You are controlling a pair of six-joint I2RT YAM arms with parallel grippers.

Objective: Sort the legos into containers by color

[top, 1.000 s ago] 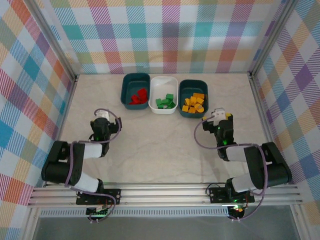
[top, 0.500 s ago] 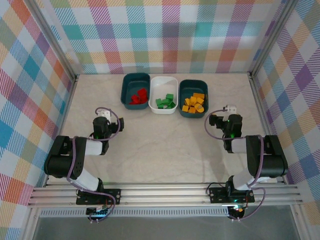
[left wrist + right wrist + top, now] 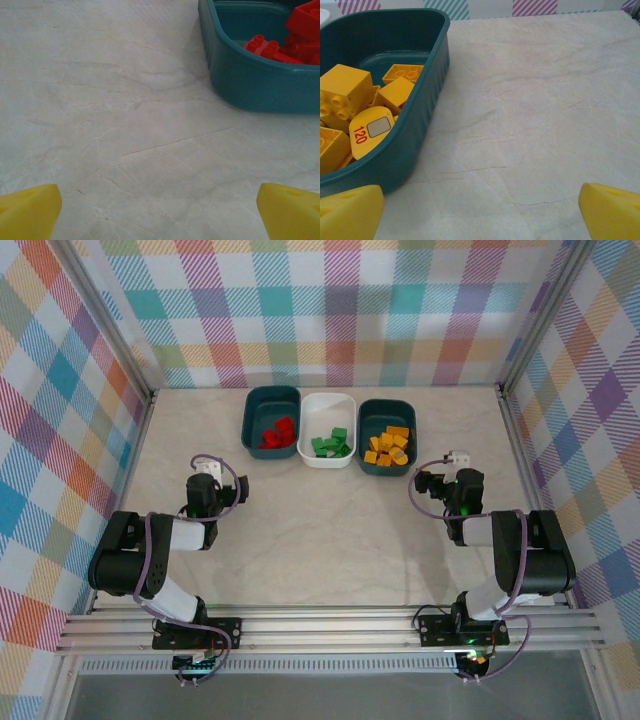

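Note:
Three containers stand in a row at the back of the table. The left teal tub [image 3: 271,412] holds red legos [image 3: 277,433]. The white tub [image 3: 328,408] holds green legos [image 3: 329,444]. The right teal tub [image 3: 387,415] holds yellow legos [image 3: 387,446]. My left gripper [image 3: 205,469] rests low on the table in front of the red tub [image 3: 250,90], open and empty. My right gripper [image 3: 458,458] sits just right of the yellow tub [image 3: 415,125], open with bare table between its yellow fingertips [image 3: 350,212]. Red legos [image 3: 292,37] show in the left wrist view, yellow legos [image 3: 355,110] in the right wrist view.
Checked walls [image 3: 340,310] close the table on three sides, with metal rails [image 3: 330,630] along the near edge. Both arms are folded back near their bases. Bare marble tabletop [image 3: 320,530] lies between the grippers.
The right gripper has turned a little and shifted slightly to the right of the yellow tub, and the left one drew back slightly; both have been still for the last half second.

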